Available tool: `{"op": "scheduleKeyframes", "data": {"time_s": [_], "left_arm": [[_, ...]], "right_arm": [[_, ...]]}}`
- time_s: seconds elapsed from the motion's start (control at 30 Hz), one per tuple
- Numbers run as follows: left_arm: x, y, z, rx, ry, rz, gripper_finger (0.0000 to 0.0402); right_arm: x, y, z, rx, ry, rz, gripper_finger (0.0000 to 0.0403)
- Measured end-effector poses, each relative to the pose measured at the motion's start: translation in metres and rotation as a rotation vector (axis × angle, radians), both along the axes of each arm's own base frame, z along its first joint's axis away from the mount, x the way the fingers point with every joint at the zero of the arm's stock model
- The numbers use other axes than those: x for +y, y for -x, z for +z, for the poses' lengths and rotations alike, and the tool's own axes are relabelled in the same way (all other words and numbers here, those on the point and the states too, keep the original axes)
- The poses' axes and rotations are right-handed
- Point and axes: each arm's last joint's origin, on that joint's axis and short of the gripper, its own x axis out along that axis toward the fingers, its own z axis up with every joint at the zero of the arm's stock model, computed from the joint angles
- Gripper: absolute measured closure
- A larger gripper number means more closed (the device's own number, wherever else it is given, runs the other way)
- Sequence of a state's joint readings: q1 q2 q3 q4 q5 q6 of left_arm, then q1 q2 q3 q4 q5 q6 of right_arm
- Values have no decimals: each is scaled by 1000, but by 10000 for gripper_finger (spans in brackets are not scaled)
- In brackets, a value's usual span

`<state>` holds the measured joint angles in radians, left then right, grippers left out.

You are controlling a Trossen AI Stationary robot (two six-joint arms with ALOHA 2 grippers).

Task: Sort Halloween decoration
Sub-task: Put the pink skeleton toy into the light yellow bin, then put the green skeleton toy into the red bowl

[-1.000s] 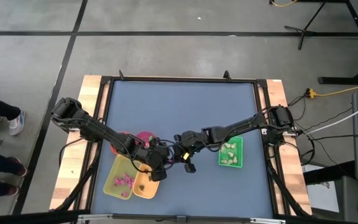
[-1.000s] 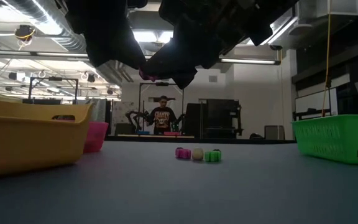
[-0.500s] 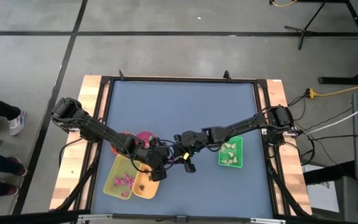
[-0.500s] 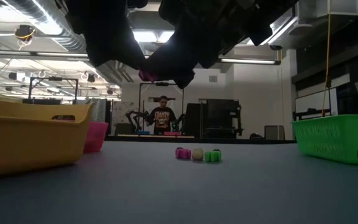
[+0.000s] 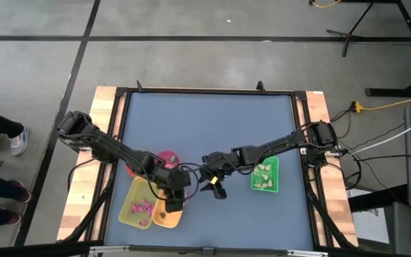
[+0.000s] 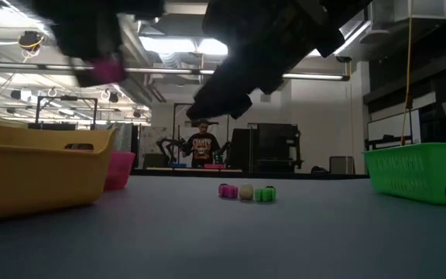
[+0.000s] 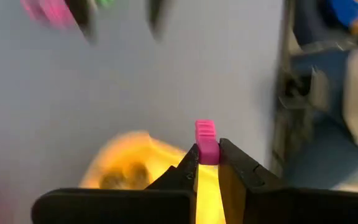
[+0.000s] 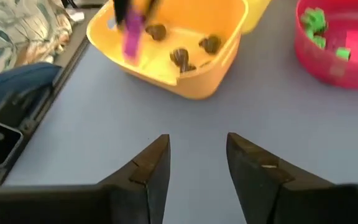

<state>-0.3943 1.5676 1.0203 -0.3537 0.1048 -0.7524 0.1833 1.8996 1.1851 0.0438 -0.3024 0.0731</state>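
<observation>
at the table's near edge, about 7 o'clock of centre, the left gripper (image 5: pixel 173 205) hangs over the orange bowl's edge, pinching a magenta trinket (image 7: pixel 206 142) between its fingertips. to do this well, i'd centre it over the tray that holds the other magenta pieces before letting go. just at 3 o'clock of it the right gripper (image 8: pixel 194 163) waits with fingers spread and nothing in them. farther toward centre, three loose trinkets (image 6: pixel 245 192) sit touching.

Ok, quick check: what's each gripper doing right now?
Left gripper: closed on a magenta trinket, above the orange bowl.
Right gripper: open, empty, over the table.
</observation>
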Motion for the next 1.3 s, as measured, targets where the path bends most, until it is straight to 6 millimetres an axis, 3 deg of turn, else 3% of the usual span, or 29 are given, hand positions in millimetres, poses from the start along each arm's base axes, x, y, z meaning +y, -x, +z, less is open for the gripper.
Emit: {"op": "scheduleKeyframes", "data": {"time_s": [0.27,0.4,0.73,1.3], "left_arm": [[-6,20,15,292,409,-95,381],[-8,31,15,472,493,-63,381],[-7,63,2,834,363,93,375],[-11,73,-3,751,107,191,281]], "right_arm": [[-1,3,-4,50,13,-4,248],[-1,3,-4,55,14,-4,248],[-2,9,-10,129,45,11,248],[-5,28,-24,289,200,157,248]]}}
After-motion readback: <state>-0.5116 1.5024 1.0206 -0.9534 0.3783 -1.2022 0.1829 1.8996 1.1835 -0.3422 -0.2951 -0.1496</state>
